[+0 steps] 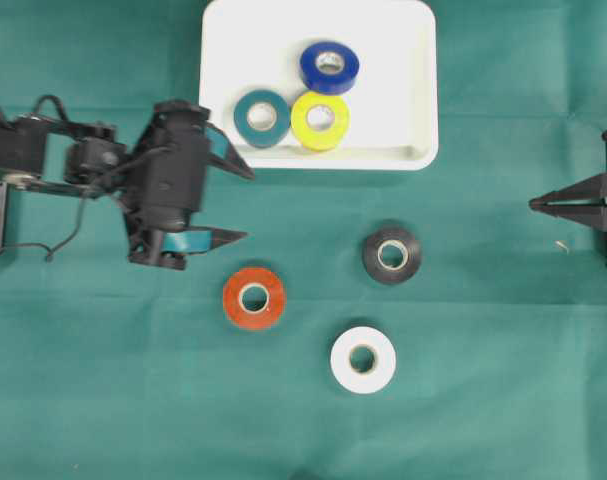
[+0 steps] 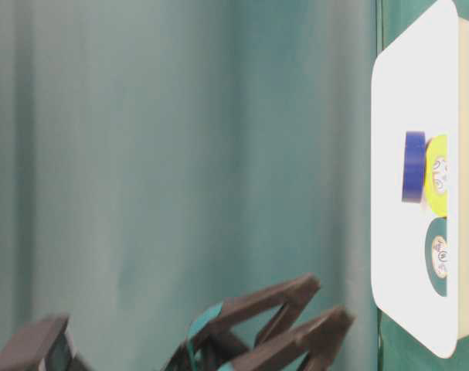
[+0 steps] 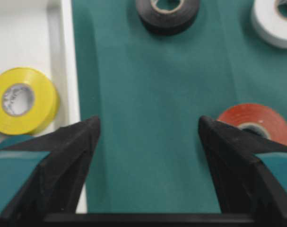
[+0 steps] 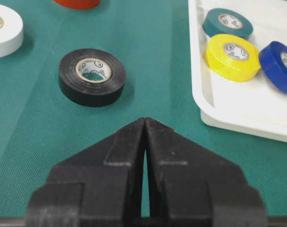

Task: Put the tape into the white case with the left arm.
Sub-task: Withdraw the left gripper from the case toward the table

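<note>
**Left gripper wide open beside the case, three rolls inside**

Two black fingers (image 3: pixel 67 165) banded in teal fill the bottom of the left wrist view, spread far apart with only green cloth between them. They belong to the left gripper (image 1: pixel 241 203), which holds nothing and sits above the worktop (image 1: pixel 483 400) just off the white case's (image 1: pixel 413 100) lower-left corner. One fingertip lies over the case's near rim; the other points toward the red tape (image 1: pixel 254 297), close to it but not touching.

Inside the case lie three rolls: the dark teal tape (image 1: pixel 262 117) and yellow tape (image 1: pixel 320 120) touch side by side near the front rim, and the blue tape (image 1: pixel 329 67) rests partly on the yellow one, tilted.

Three rolls lie flat on the cloth outside the case: the red one, the black tape (image 1: pixel 392 254) to its right, and the white tape (image 1: pixel 363 359) below and between them, all apart from each other.

At the right edge, the right gripper (image 1: pixel 536 204) is pinched closed and empty, well away from every roll.
</note>
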